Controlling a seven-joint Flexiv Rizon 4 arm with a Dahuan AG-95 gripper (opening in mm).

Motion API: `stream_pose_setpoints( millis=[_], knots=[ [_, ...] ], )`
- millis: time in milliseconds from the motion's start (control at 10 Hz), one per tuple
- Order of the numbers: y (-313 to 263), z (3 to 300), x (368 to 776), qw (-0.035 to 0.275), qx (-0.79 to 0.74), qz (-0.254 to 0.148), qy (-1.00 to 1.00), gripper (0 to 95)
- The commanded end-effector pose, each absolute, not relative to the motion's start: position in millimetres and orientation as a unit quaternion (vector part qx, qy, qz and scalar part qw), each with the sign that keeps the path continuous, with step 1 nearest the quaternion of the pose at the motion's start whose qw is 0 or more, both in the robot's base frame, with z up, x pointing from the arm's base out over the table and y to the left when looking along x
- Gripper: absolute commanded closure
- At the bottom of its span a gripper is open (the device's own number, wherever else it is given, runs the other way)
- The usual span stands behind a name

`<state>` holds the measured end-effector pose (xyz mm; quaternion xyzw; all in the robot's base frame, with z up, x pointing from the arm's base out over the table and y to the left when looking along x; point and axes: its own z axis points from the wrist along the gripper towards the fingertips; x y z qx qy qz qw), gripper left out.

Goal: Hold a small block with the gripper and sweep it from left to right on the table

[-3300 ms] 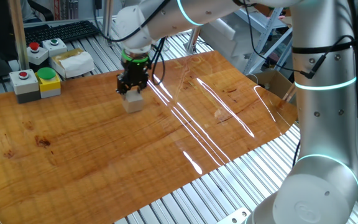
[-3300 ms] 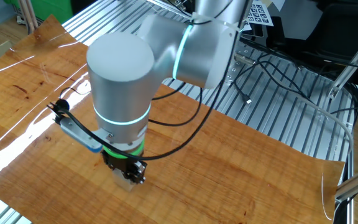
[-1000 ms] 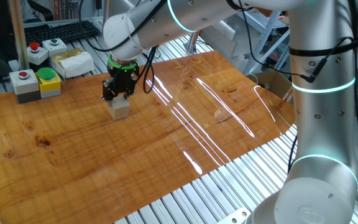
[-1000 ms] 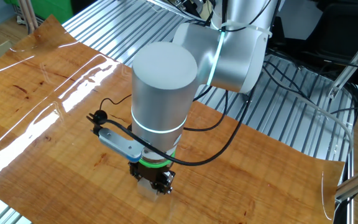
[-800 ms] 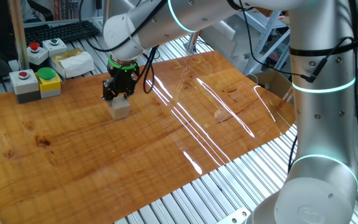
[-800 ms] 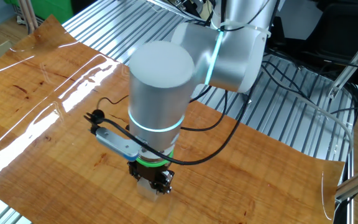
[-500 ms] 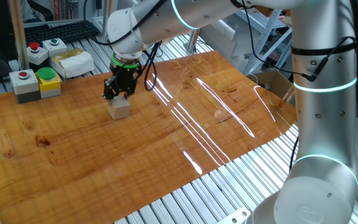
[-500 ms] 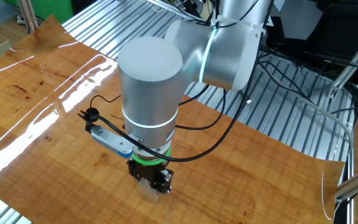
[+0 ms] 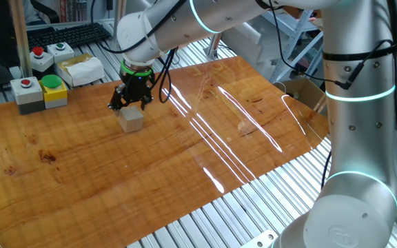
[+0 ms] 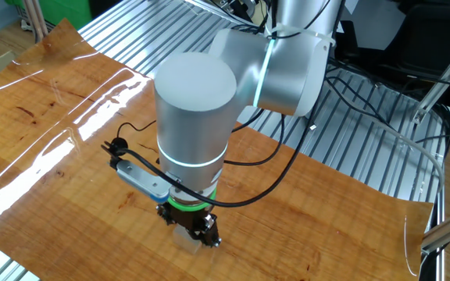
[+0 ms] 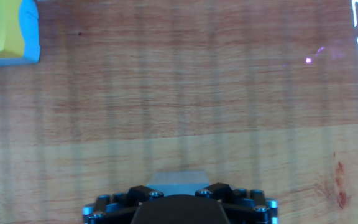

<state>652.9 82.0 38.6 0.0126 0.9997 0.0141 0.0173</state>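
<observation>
The small block [image 9: 131, 120] is a pale wooden cube resting on the orange-brown table [image 9: 185, 158], towards its far left. The gripper [image 9: 130, 105], black with a green ring, stands right over the block with its fingers spread to either side, open and apart from the block's sides. In the other fixed view the gripper [image 10: 189, 227] straddles the block [image 10: 183, 238] under the thick arm. In the hand view only the block's top [image 11: 179, 178] shows above the gripper's black body; the fingertips are hidden.
Grey boxes with a red button [image 9: 25, 92] and a green button [image 9: 54, 90] stand at the table's far left edge, with two more [image 9: 50, 55] and a beige packet [image 9: 80, 69] behind. Ribbed aluminium frame [image 9: 253, 213] surrounds the board. A yellow-blue thing [image 11: 5, 31] shows in the hand view.
The gripper carried the block leftwards earlier. In the last half second its fingers have spread apart and let go of the block, which stays on the table.
</observation>
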Motion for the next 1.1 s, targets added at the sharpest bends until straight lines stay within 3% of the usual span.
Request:
stream_pose_setpoints(
  millis=[100,1000,1100],
  knots=[
    [82,40,652,0.009,0.006,0.015,1.0,0.0],
    [67,61,645,0.002,-0.008,0.017,1.0,0.0],
    [58,63,644,0.003,-0.013,0.018,1.0,19.0]
  ],
)
